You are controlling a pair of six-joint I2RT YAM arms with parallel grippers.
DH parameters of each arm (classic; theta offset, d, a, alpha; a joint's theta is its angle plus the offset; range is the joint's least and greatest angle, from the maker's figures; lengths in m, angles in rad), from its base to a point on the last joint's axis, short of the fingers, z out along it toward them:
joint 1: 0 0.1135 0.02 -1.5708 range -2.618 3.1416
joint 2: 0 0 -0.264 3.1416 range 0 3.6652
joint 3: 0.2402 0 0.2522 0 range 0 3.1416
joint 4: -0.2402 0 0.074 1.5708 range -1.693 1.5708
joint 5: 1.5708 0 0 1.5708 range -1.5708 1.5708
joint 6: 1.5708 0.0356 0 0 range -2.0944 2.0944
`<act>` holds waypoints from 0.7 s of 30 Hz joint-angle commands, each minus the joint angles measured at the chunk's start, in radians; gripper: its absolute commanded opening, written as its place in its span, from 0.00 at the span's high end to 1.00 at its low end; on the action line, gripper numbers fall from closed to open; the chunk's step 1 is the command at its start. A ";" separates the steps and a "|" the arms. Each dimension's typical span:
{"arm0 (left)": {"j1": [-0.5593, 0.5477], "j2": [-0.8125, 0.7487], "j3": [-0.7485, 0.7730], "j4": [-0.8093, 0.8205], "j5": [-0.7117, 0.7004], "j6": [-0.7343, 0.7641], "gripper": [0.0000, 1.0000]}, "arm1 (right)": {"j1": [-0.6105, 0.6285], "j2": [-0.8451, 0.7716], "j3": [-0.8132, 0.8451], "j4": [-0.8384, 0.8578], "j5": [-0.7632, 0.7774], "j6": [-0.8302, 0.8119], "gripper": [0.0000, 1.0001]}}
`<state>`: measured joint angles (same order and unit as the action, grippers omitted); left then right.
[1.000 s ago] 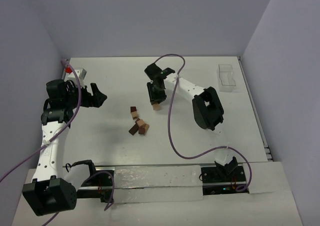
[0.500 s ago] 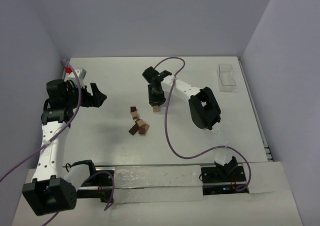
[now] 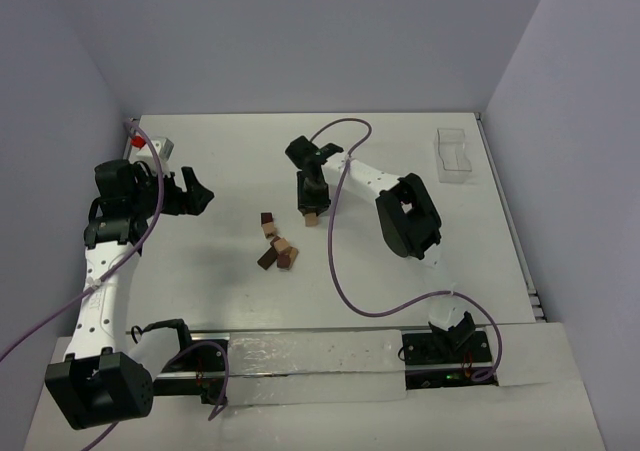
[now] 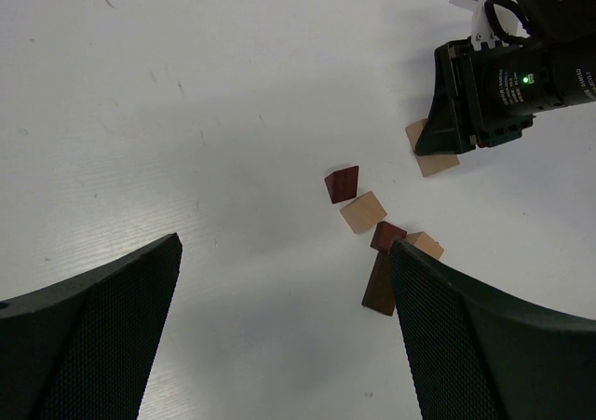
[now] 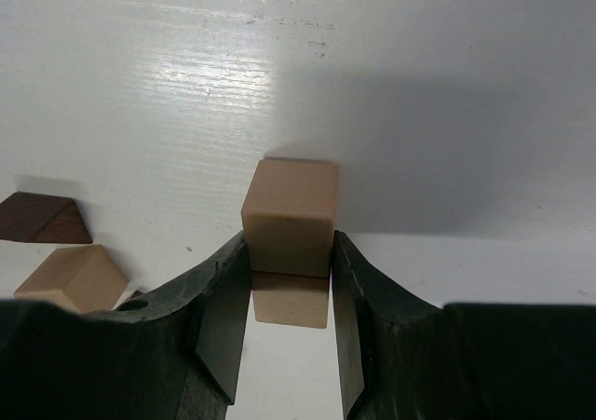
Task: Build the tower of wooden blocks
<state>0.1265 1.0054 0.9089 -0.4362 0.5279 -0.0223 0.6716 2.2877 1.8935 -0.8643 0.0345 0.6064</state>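
Right wrist view: my right fingers (image 5: 219,318) pinch a tan cube (image 5: 291,210) low over the bench (image 5: 447,85), near the loose blocks (image 3: 276,246); left fingers (image 4: 93,336) spread, idle; placing step, I judge; next, release gently without nudging.

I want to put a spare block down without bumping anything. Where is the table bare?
Bare table lies along the far edge between the right gripper and the clear tray, and nearer, from the loose wood blocks toward the near edge. Crowded in the middle: those blocks sit close beside the right gripper, shut on a tan block.
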 commanded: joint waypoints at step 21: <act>0.003 -0.005 0.012 0.033 0.001 0.009 0.01 | 0.024 -0.012 -0.045 0.013 -0.025 0.002 0.00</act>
<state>0.1265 1.0054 0.9070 -0.4332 0.5197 -0.0219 0.6843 2.2872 1.8774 -0.8425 0.0183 0.6244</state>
